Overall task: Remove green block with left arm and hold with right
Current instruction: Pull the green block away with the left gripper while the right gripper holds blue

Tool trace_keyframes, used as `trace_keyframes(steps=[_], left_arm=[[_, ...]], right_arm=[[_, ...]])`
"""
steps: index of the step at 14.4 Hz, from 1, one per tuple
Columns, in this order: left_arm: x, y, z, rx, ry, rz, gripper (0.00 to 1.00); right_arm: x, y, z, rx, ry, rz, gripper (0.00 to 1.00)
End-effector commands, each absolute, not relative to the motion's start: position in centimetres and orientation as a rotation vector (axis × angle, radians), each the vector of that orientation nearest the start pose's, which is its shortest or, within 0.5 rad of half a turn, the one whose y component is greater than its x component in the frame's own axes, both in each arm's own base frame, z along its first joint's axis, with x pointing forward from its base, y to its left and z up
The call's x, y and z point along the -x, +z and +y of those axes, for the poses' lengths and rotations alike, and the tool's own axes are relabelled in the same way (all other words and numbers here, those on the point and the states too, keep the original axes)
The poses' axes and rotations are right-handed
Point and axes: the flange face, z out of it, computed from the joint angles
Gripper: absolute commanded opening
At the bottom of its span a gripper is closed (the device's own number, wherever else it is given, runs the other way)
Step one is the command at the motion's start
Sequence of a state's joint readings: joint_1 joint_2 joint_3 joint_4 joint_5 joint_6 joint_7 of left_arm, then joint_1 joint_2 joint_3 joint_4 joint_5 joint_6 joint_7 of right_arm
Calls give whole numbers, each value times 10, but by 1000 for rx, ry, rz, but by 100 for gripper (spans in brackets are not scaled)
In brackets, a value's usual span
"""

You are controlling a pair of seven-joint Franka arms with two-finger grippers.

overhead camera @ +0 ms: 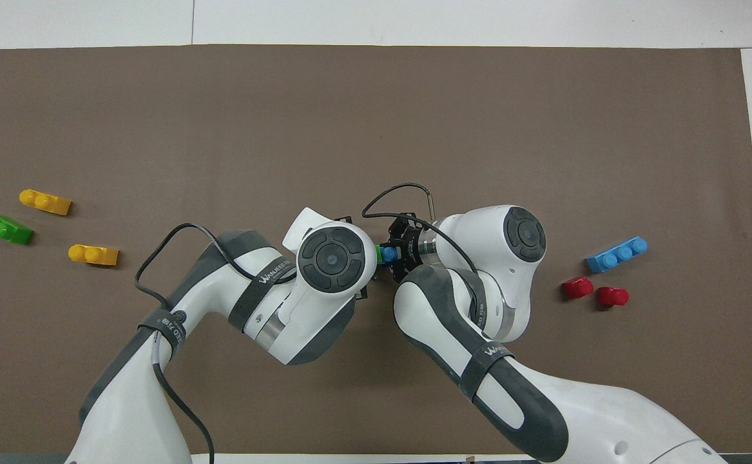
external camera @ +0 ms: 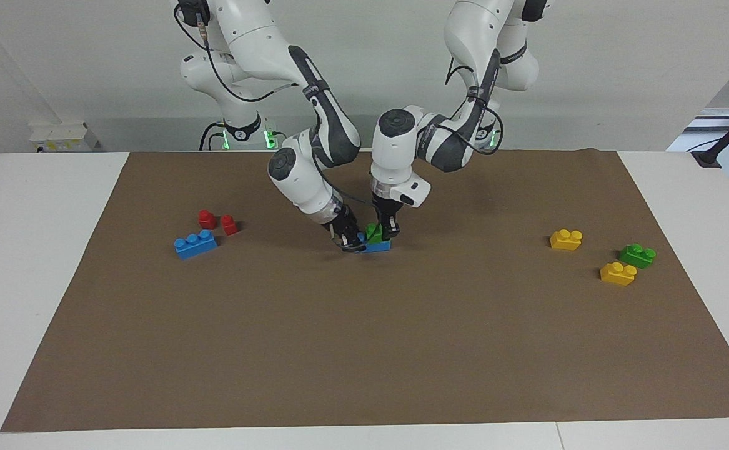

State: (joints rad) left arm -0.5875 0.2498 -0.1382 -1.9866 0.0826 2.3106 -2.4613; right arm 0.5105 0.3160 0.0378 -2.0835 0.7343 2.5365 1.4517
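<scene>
L gripper (external camera: 390,235) pinches green block (external camera: 374,232), which is stacked on blue brick (external camera: 377,245). R gripper (external camera: 350,240) clamps the brick's end toward R arm; pull goes straight up.

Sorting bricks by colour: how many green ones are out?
2: one green block on a blue brick mid-mat between the left gripper and right gripper; another green brick beside yellow bricks.

Open brown mat (external camera: 364,350) all around; both end effectors crowding the green block (external camera: 373,232) mid-table.
</scene>
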Motion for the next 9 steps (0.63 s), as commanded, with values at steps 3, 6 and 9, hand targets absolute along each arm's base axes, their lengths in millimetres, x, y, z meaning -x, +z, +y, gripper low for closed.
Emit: trace_keyframes(steps=[3,6,9], left_arm=[[-458,347,-401,-2019,56,2287,0],[-458,356,-398,-2020,64,2284,0],[-464,371,-388,-1991,72,2292,0]], right_arm=[[-516,281,299,1989,451,1862,0],[-516,282,299,1988,450,1861,0],[-519,282,295,1980,454,1870,0]])
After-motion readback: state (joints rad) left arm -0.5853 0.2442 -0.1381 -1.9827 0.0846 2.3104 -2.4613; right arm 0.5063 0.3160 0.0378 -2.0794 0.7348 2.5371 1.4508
